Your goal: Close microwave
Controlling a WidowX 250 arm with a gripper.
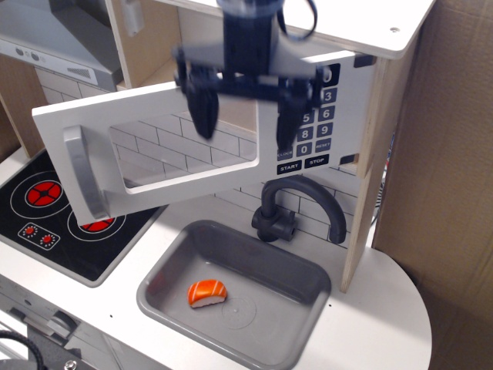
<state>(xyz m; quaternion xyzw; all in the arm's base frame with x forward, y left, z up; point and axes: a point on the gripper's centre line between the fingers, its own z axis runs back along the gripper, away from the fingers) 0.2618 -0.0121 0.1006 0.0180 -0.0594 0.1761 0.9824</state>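
Note:
The microwave (377, 116) is a pale plywood box with a wide white door (166, 127) that stands partly open, swung out to the left. The door has a grey bar handle (81, 173), a clear window (189, 146) and a black keypad (312, 116). My gripper (245, 122) hangs in front of the door, over the window's right part. Its fingers (203, 108) are spread wide apart and hold nothing. The arm covers part of the keypad.
A grey sink (239, 289) holds an orange and white sushi piece (206, 293). A dark faucet (296, 212) stands behind it. A black hob with red rings (54, 204) lies at the left. A grey range hood (54, 35) is at the top left. Cardboard (454, 193) stands at the right.

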